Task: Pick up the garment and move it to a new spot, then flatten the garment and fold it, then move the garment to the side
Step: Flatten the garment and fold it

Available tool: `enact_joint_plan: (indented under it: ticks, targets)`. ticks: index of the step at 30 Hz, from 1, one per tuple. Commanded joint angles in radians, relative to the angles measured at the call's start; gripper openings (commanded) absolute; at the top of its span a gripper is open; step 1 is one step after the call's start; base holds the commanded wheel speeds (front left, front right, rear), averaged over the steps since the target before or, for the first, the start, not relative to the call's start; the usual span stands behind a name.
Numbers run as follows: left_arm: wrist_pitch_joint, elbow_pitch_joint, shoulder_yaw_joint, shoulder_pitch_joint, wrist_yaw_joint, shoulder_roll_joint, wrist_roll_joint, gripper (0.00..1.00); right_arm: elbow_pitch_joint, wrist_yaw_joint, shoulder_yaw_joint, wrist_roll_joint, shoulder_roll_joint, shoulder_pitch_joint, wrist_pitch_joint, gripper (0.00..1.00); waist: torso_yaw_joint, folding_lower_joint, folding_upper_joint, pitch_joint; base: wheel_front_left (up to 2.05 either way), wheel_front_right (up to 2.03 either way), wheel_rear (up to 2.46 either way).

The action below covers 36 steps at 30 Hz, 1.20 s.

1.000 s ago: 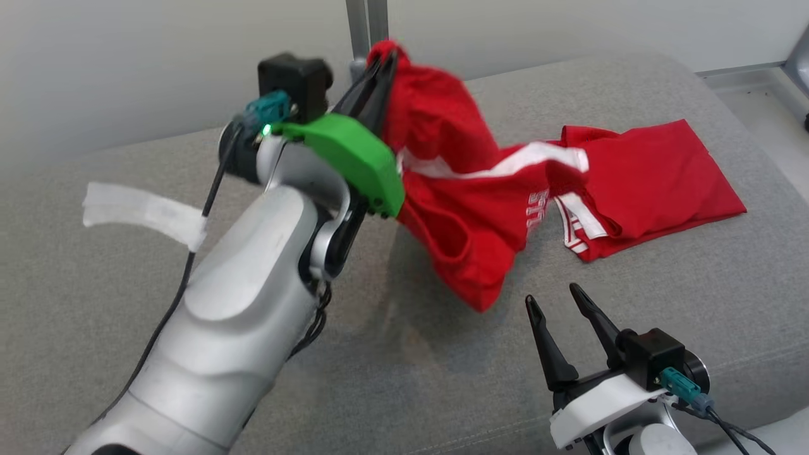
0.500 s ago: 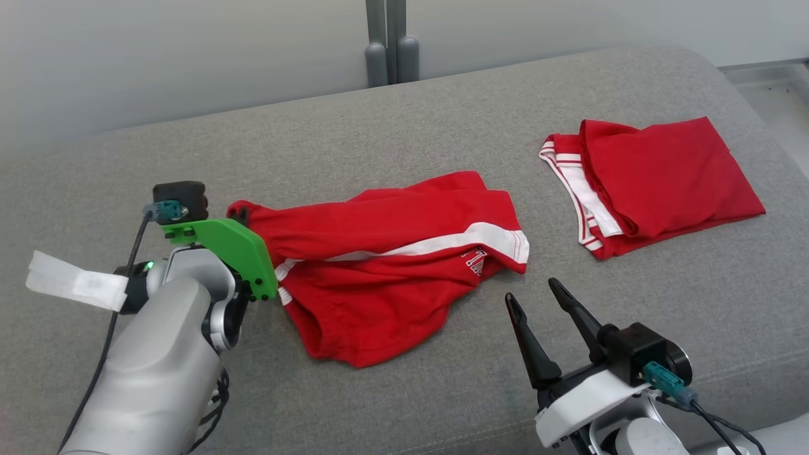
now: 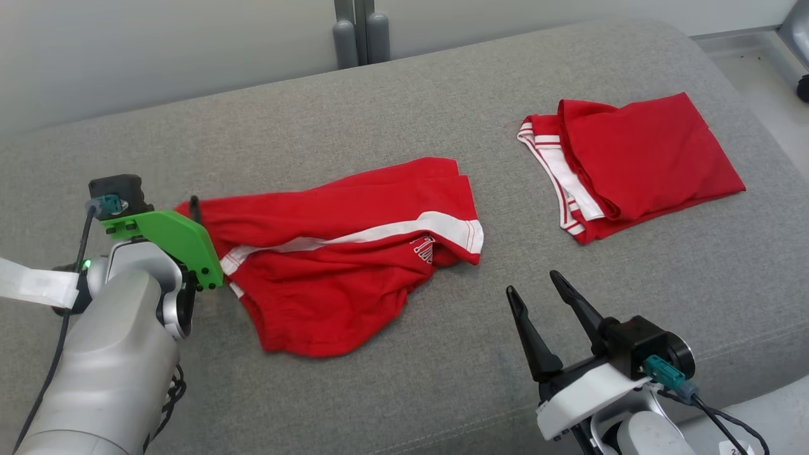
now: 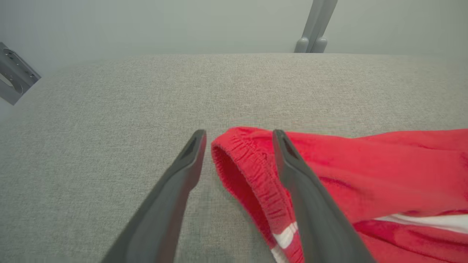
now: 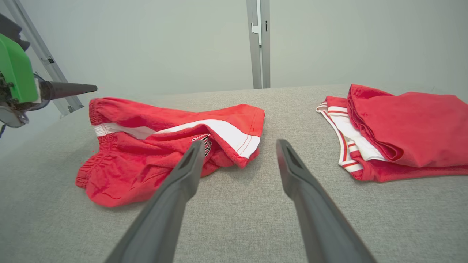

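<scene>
Crumpled red shorts (image 3: 335, 265) lie in the middle of the grey cushion (image 3: 379, 114), waistband (image 4: 252, 171) toward its left edge. The left hand (image 4: 239, 134), fingers spread, straddles the waistband corner without clamping it. The right hand (image 3: 533, 284) hovers spread and empty near the front edge, a folded red garment (image 3: 638, 151) beyond it.

Left arm sits around 8 o'clock in the head view: a chunky silver forearm (image 3: 107, 373) with smooth rounded shells. The left gripper (image 4: 238, 134) has a bright green plate (image 3: 167, 243) with small dark screws (image 3: 205, 281) along its edge. There's a boxy black camera block (image 3: 115, 189) on top and a teal plug (image 3: 109, 203) feeding a black cable (image 3: 63, 328). A tiny green LED (image 3: 86, 263) sits on the wrist, and a white tape strip (image 3: 31, 285) sticks out at 9 o'clock. The right gripper (image 3: 533, 283), at 5 o'clock, gets a white plate (image 3: 584, 395) instead. All the fingers are long, dark and tapered.
</scene>
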Motion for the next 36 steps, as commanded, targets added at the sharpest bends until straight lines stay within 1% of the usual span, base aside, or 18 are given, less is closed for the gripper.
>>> enact_joint_plan:
  ticks: [1,3,4,5,7,11,12,13,15,16,19,23,28,31,36]
  targets:
    - [-0.01,0.011,0.002,-0.007,-0.008,-0.004,-0.001,1.0,-0.004,-0.001,-0.008,-0.01,-0.001,-0.009,0.0,1.0,0.009,0.0,0.0,0.004,0.0,0.0,0.0]
    - [-0.017,0.028,0.005,0.002,-0.024,-0.014,-0.011,1.0,-0.003,-0.001,-0.017,-0.015,-0.001,-0.006,0.003,1.0,0.024,0.0,0.0,0.002,0.0,0.0,0.0]
    - [-0.031,0.038,0.006,0.016,-0.044,-0.027,-0.019,1.0,-0.001,-0.001,-0.025,-0.02,-0.001,0.0,0.005,1.0,0.042,0.0,0.0,-0.007,0.0,0.0,0.0]
    - [-0.044,0.04,0.009,0.023,-0.051,-0.032,-0.025,1.0,0.0,-0.001,-0.03,-0.021,-0.001,0.003,0.006,1.0,0.051,0.0,0.0,-0.013,0.0,0.0,0.0]
    - [-0.097,0.033,0.014,0.029,-0.062,-0.035,-0.024,1.0,-0.002,-0.001,-0.042,-0.026,-0.001,0.01,0.006,1.0,0.072,0.0,0.0,-0.024,0.0,0.0,0.0]
    - [-0.192,0.004,0.039,0.066,-0.077,-0.048,-0.036,1.0,0.001,-0.001,-0.062,-0.017,-0.001,0.025,0.006,1.0,0.113,0.0,0.0,-0.057,0.0,0.0,0.0]
    - [-0.205,-0.009,0.059,0.082,-0.08,-0.051,-0.05,1.0,0.004,-0.001,-0.064,-0.011,-0.001,0.027,0.007,1.0,0.119,0.0,0.0,-0.068,0.0,0.0,0.0]
    - [-0.205,-0.009,0.059,0.082,-0.08,-0.051,-0.05,1.0,0.004,-0.001,-0.064,-0.011,-0.001,0.027,0.007,1.0,0.119,0.0,0.0,-0.068,0.0,0.0,0.0]
    - [-0.217,-0.053,0.089,0.11,-0.083,-0.054,-0.049,1.0,0.006,-0.001,-0.078,-0.006,-0.002,0.035,0.006,1.0,0.137,0.0,0.0,-0.084,0.0,0.0,0.0]
    - [-0.219,-0.142,0.137,0.143,-0.067,-0.045,-0.023,1.0,0.003,-0.001,-0.092,-0.008,-0.001,0.041,0.005,1.0,0.155,0.0,0.0,-0.095,0.0,0.0,0.0]
    - [-0.218,-0.303,0.226,0.257,-0.035,-0.049,0.038,1.0,0.006,-0.001,-0.109,-0.012,-0.001,0.047,0.005,1.0,0.175,0.0,0.0,-0.113,0.0,0.0,0.0]
    - [-0.217,-0.53,0.332,0.409,-0.015,-0.078,0.138,1.0,0.013,-0.001,-0.126,-0.016,-0.001,0.053,0.007,1.0,0.194,0.0,0.0,-0.135,0.0,0.0,0.0]
    - [-0.217,-0.741,0.416,0.595,-0.036,-0.114,0.264,1.0,0.024,-0.001,-0.144,-0.01,-0.001,0.056,0.003,1.0,0.211,0.0,0.0,-0.157,0.0,0.0,0.0]
    - [-0.217,-0.822,0.447,0.675,-0.059,-0.132,0.324,1.0,0.031,-0.001,-0.155,-0.007,-0.001,0.057,-0.002,1.0,0.222,0.0,0.0,-0.166,0.0,0.0,0.0]
    - [-0.218,-0.916,0.47,0.778,-0.096,-0.149,0.434,1.0,0.048,-0.001,-0.196,0.002,-0.001,0.058,-0.012,1.0,0.24,0.0,0.0,-0.175,0.0,0.0,0.0]
